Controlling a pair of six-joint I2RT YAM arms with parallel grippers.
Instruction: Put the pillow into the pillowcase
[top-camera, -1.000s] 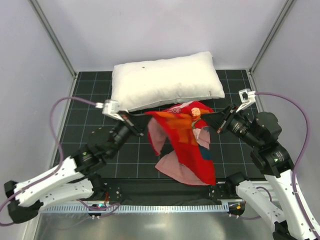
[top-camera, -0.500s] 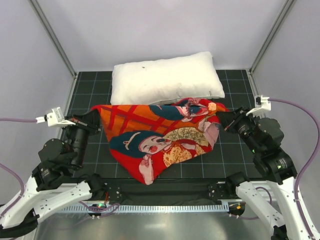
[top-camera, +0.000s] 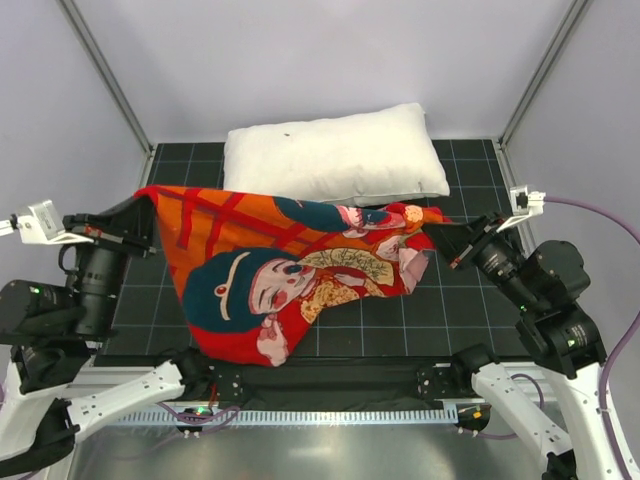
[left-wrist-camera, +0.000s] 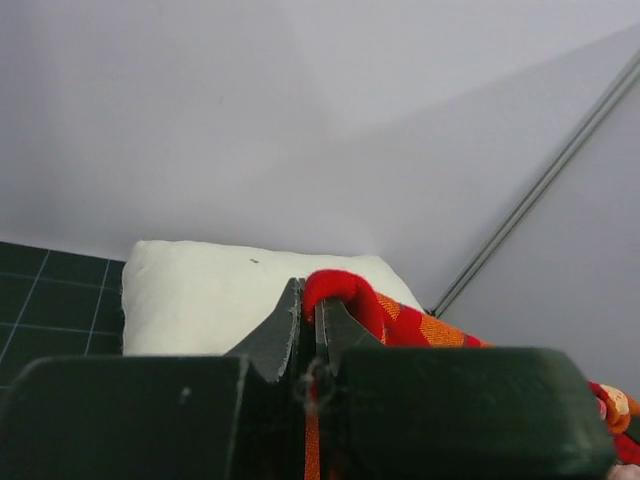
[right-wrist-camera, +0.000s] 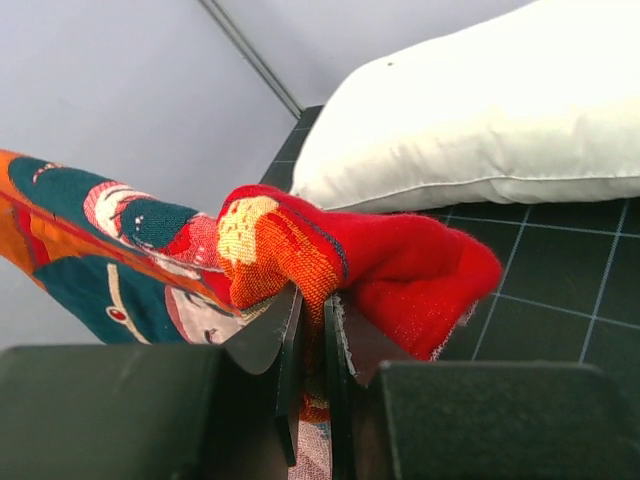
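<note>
Top external: below the pillow (top-camera: 330, 155), the pillowcase (top-camera: 265, 270) is stretched mid-frame, clenched by the left claw (top-camera: 143, 197) and right claw (top-camera: 438, 233).

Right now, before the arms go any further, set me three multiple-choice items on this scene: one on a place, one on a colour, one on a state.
1. Where does the pillow lie?
A. at the back, beyond the pillowcase
B. inside the pillowcase
C. between the arm bases

2. What colour is the pillow?
A. pale pink
B. white
C. dark blue

3. How does the left gripper stand?
A. open above the pillow
B. shut on nothing
C. shut on an edge of the pillowcase

Answers:
1 A: the top view shows it bare, behind the stretched-out cloth.
2 B: it looks plain white in every view.
3 C: its wrist view shows red cloth pinched between its closed fingers, and the right gripper pinches the other end the same way.
</note>
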